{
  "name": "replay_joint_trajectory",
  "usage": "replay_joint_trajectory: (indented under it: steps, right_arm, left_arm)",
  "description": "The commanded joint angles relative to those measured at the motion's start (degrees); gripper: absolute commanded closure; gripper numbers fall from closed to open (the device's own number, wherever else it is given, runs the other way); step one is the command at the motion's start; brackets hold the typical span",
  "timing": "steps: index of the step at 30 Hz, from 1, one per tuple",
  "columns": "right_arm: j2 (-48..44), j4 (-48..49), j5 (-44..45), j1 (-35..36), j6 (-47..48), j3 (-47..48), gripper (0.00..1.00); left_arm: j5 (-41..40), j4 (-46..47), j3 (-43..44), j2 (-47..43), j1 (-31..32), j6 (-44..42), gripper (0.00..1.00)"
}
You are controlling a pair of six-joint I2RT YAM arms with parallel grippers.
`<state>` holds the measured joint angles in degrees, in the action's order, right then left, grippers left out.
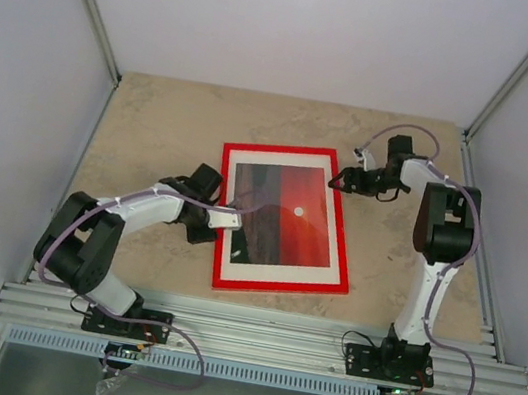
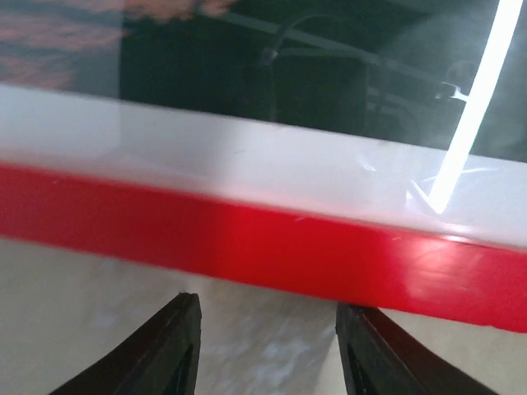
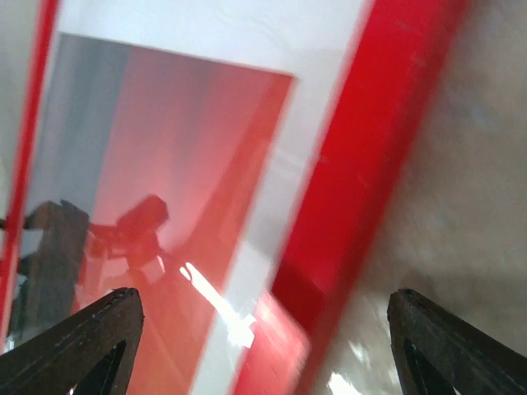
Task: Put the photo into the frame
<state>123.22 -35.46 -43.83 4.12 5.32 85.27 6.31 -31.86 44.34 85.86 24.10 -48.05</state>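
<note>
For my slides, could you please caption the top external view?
Red frame with the sunset photo flat on the table; left tool at its left edge, right tool at far corner.

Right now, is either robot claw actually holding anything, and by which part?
Nothing is held. The left gripper is open just short of the frame's red edge. The right gripper is spread wide over another edge of the frame, not closed on it.
</note>
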Motion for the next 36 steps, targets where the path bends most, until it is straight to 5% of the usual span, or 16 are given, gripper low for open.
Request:
replay_joint_trajectory:
  steps: [1, 10, 17, 22, 27, 36]
  right_arm:
    - [6.3, -4.1, -4.6, 2.9, 3.1, 6.1, 0.18]
    - [19.7, -10.3, -8.6, 12.6, 8.0, 26.4, 0.22]
    - [25.6, -11.2, -11.1, 23.4, 8.5, 40.0, 0.21]
    - [25.5, -10.7, -14.8, 27.2, 6.9, 43.5, 0.20]
    - [17.5, -9.2, -15.3, 26.4, 6.2, 43.7, 0.16]
    - [0.1, -15.9, -10.6, 16.5, 14.5, 29.8, 0.11]
  left_arm:
    - [5.1, 0.0, 0.3, 2.6, 6.1, 1.5, 0.54]
    - [6.9, 8.9, 7.4, 11.3, 24.4, 16.0, 0.55]
    - [8.5, 10.1, 16.6, 19.0, 25.6, 23.9, 0.50]
    - [12.9, 9.3, 13.7, 11.6, 25.6, 23.0, 0.38]
    - [17.1, 8.4, 10.4, -1.6, 21.5, 26.6, 0.28]
    - [21.3, 1.7, 11.0, -8.2, -0.1, 28.2, 0.24]
